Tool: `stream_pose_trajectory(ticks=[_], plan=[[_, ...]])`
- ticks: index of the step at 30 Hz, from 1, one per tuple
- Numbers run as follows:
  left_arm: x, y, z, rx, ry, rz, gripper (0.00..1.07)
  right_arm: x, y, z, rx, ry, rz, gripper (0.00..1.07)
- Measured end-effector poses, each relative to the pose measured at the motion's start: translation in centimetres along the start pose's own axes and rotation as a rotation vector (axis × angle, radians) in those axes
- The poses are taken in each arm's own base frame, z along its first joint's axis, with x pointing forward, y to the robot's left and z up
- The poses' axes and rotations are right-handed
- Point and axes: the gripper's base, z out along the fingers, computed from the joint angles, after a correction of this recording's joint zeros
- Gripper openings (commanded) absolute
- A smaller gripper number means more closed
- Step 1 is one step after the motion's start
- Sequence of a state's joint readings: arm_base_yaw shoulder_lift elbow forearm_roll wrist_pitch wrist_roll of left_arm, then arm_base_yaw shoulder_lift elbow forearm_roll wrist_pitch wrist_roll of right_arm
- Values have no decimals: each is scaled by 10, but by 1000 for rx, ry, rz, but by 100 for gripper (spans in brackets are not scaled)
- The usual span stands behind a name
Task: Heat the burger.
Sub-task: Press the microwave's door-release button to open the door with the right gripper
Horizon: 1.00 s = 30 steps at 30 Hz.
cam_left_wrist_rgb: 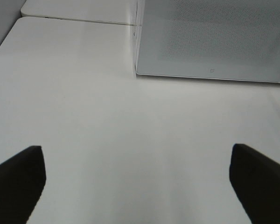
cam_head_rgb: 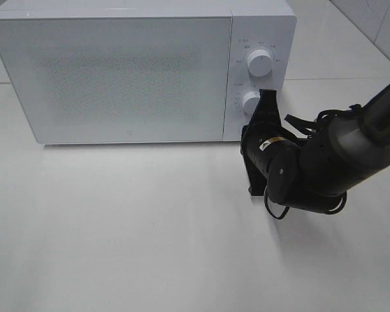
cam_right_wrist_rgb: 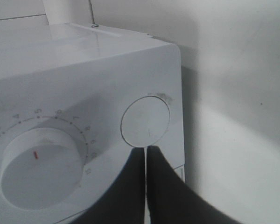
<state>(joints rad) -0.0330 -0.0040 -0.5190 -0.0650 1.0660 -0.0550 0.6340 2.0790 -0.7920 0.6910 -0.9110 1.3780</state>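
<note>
Two arms, only one working. The right gripper point(cam_right_wrist_rgb: 146, 150) has its fingers pressed together into one blunt tip with nothing pinched. That fits: it's being used as a poker, not a clamp. The tip sits at the near edge of the round button point(cam_right_wrist_rgb: 145, 122) on the microwave point(cam_head_rgb: 273, 29) control panel, just beside the lower knob point(cam_right_wrist_rgb: 37, 170). The wrist view doesn't show whether it's touching the button or just short of it. In the high view the arm comes in from the right with the tip facing the panel, and the gripper body hides the button. Nothing is on the upper knob point(cam_head_rgb: 259, 63).

The left gripper point(cam_left_wrist_rgb: 137, 186) has its fingers point(cam_left_wrist_rgb: 18, 184) spread wide and holds nothing. It hovers over bare table point(cam_left_wrist_rgb: 84, 116) near the microwave's front corner on that arm's side, and isn't in the high view at all. My read: parked out of the way, jaws ready for a grab.

The door point(cam_head_rgb: 117, 78) is shut, flush with the body. The burger isn't visible in any view, and nothing sits on the table in front. The door panel is speckled and opaque, so I can't say whether the burger is inside.

Guess at the step: a button below the knobs looks like a door release, so this is a push to pop the door. The frames don't settle whether that comes before loading or after heating. Risk: the narrow tip is at the button's rim and could slide off, so it wants a straight push nearer the centre.
</note>
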Motion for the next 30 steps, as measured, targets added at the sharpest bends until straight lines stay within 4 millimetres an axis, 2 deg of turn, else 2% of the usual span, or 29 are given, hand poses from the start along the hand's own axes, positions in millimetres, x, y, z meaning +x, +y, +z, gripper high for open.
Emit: stream_pose_trajectory(ticks=[12, 30], plan=[[0, 0, 0, 0, 0, 0, 100, -3, 2, 18, 5, -11, -4, 0], [0, 0, 0, 0, 0, 0, 100, -3, 5, 28, -6, -40, -12, 0]])
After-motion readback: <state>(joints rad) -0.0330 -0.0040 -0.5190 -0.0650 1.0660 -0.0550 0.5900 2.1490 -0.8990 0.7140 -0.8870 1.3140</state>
